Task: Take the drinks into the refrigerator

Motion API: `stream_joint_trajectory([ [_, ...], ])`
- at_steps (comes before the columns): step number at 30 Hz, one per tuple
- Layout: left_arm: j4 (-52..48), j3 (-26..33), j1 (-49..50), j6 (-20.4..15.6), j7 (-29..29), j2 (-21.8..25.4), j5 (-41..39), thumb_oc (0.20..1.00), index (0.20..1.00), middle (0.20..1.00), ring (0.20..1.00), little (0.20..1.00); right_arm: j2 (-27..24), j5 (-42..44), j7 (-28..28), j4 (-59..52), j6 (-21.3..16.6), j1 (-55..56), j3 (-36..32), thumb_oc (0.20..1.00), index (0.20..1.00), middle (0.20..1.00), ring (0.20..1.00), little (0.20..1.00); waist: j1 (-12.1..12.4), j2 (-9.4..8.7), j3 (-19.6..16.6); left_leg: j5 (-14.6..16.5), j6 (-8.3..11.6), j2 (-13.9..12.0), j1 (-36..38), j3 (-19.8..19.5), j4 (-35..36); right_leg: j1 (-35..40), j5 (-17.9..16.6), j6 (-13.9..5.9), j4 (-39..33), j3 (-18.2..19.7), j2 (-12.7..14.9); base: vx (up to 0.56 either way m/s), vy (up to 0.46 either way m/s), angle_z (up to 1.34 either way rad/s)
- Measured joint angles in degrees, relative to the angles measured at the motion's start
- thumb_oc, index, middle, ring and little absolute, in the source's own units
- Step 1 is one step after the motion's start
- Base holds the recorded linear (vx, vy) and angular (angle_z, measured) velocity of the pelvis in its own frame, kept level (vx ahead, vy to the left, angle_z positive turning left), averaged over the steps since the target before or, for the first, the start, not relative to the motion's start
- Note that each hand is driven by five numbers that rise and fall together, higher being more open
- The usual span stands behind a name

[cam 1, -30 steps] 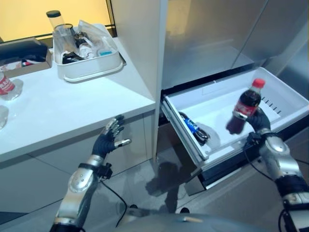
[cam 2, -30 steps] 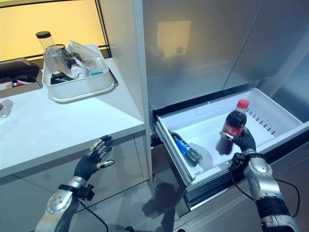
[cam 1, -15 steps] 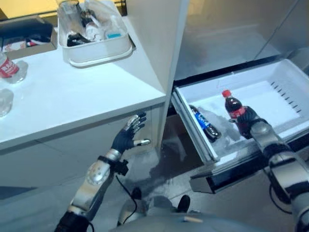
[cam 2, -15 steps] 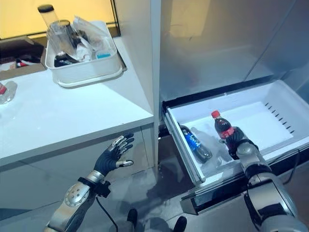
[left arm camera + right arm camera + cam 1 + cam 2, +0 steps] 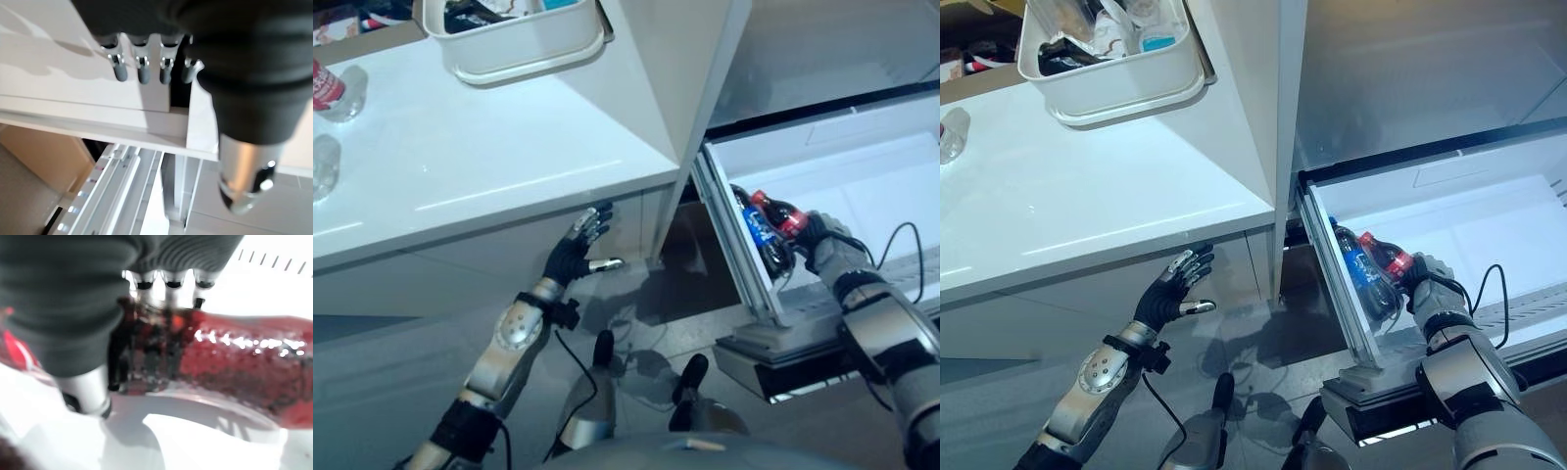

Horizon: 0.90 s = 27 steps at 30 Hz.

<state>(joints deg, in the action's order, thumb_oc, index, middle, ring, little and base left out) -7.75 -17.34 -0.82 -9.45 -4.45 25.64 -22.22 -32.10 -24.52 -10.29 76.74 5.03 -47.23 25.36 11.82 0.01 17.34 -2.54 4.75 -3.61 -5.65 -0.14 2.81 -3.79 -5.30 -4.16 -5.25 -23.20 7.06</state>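
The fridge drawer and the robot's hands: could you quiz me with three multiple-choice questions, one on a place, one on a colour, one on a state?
1. Where is the red-capped cola bottle?
A. on the white counter
B. in the open fridge drawer, beside the blue-labelled bottle
C. on the floor

2. What colour is the tub on the counter?
A. white
B. green
C. black

3. How is the left hand?
A. curled round a bottle
B. pinching a cloth
C. open, fingers spread, holding nothing

Answers: 1 B, the right hand holds it down in the drawer; 2 A, its walls are white; 3 C, the fingers are straight in front of the cabinet.
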Motion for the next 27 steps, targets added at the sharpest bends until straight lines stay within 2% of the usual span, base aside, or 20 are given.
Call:
stream_joint_trajectory([
  [2, 0.0, 0.0, -0.3, 0.0, 0.3, -0.4, 0.0, 1.000, 1.000, 1.000, 1.000, 1.000, 0.4, -2.2, -0.1, -0.1, 0.0, -0.1, 0.4, 1.000, 1.000, 1.000, 1.000, 1.000, 0.1, 0.02, 0.0, -0.1, 0.03, 0.0, -0.3, -0.1, -0.1, -0.2, 0.0, 0.04, 0.0, -0.1, 0.0, -0.01, 0.012, 0.02],
  [8, 0.0, 0.0, -0.4, 0.0, 1.2, -0.5, 0.1, 1.000, 1.000, 1.000, 1.000, 1.000, 1.5, -1.3, -1.2, -2.6, -0.2, 0.3, -0.5, 1.000, 1.000, 1.000, 1.000, 1.000, -0.1, 0.05, 0.0, -0.1, 0.03, 0.0, -0.3, -0.1, -0.2, -0.2, 0.0, 0.05, 0.0, -0.1, 0.0, 0.00, 0.000, 0.00],
  [11, 0.0, 0.0, -0.6, 0.0, 1.3, 0.3, 0.2, 1.000, 1.000, 1.000, 1.000, 1.000, 1.7, 8.8, -2.5, -8.0, -3.3, 4.4, -8.2, 1.000, 1.000, 1.000, 1.000, 1.000, -0.1, 0.20, 0.1, -0.1, 0.02, 0.1, -0.3, -0.1, -0.2, -0.2, 0.0, 0.05, 0.0, 0.1, 0.1, 0.00, 0.000, 0.00],
  [13, 0.0, 0.0, -0.6, -0.1, 1.3, 0.6, 0.3, 1.000, 1.000, 1.000, 1.000, 1.000, 1.3, 13.3, -2.7, -9.9, -3.8, 5.7, -10.4, 1.000, 1.000, 1.000, 1.000, 1.000, -0.9, 0.28, 0.2, -0.1, 0.02, 0.1, -0.1, 0.0, -0.2, 0.0, -0.1, 0.06, 0.0, 0.1, 0.1, 0.00, 0.000, 0.00],
  [14, 0.0, 0.1, -0.6, -0.3, 1.3, 1.1, 0.9, 1.000, 1.000, 1.000, 1.000, 1.000, 0.7, 17.9, -2.4, -15.5, -3.8, 7.7, -11.7, 1.000, 1.000, 1.000, 1.000, 1.000, -1.6, 0.31, 0.2, -0.1, 0.01, 0.2, 0.2, 0.1, -0.2, 0.2, 0.0, 0.04, 0.0, 0.1, 0.1, 0.00, 0.000, 0.00],
  [16, 0.0, 0.0, -0.7, -1.0, 1.1, 1.8, 1.3, 1.000, 1.000, 1.000, 1.000, 1.000, 0.3, 21.7, -2.8, -24.0, -5.4, 10.3, -14.4, 1.000, 1.000, 1.000, 1.000, 1.000, -1.6, 0.35, 0.2, -0.1, 0.01, 0.2, 0.4, 0.2, -0.2, 0.3, 0.0, 0.04, 0.0, 0.4, 0.1, 0.00, -0.010, -0.05],
  [18, 0.0, 0.0, -1.1, -1.1, 0.6, 1.9, 1.4, 1.000, 1.000, 1.000, 1.000, 1.000, 0.3, 25.0, -2.8, -28.9, -7.6, 12.4, -15.8, 1.000, 1.000, 1.000, 1.000, 1.000, -2.0, 0.36, 0.3, -0.1, 0.01, 0.2, 1.4, 0.3, 0.0, 1.1, 0.0, 0.01, 0.0, 0.6, 0.1, 0.01, -0.008, -0.02],
  [21, 0.0, -0.2, -1.5, -1.2, -0.8, 2.3, 1.4, 1.000, 1.000, 1.000, 1.000, 1.000, 0.2, 28.3, -2.8, -39.1, -8.9, 16.7, -22.6, 1.000, 1.000, 1.000, 1.000, 1.000, -1.7, 0.27, 0.4, -0.1, -0.10, 0.3, 2.2, 0.7, 0.6, 1.6, 0.1, -0.14, 0.0, 0.7, 0.3, 0.00, 0.000, 0.00],
  [24, 0.1, -0.3, -1.5, -1.1, -1.8, 3.2, 1.4, 1.000, 1.000, 1.000, 1.000, 1.000, 0.2, 29.9, -3.5, -41.9, -10.1, 18.4, -26.2, 1.000, 1.000, 1.000, 1.000, 1.000, -2.1, -0.15, 0.5, -0.1, -0.16, 0.4, 3.4, 1.1, 1.0, 2.4, 0.1, -0.15, 0.0, 0.9, 0.3, 0.02, -0.010, -0.03],
  [27, 0.4, -0.3, -1.1, -1.1, -2.6, 3.5, 1.4, 1.000, 1.000, 1.000, 1.000, 1.000, 0.1, 32.4, -3.8, -48.0, -12.2, 24.2, -31.0, 1.000, 1.000, 1.000, 1.000, 1.000, -3.2, -1.54, 0.4, -0.1, -0.31, 0.5, 4.8, 2.0, 1.7, 2.8, 0.2, -0.31, 0.0, 2.3, 0.4, 0.03, -0.012, -0.16],
])
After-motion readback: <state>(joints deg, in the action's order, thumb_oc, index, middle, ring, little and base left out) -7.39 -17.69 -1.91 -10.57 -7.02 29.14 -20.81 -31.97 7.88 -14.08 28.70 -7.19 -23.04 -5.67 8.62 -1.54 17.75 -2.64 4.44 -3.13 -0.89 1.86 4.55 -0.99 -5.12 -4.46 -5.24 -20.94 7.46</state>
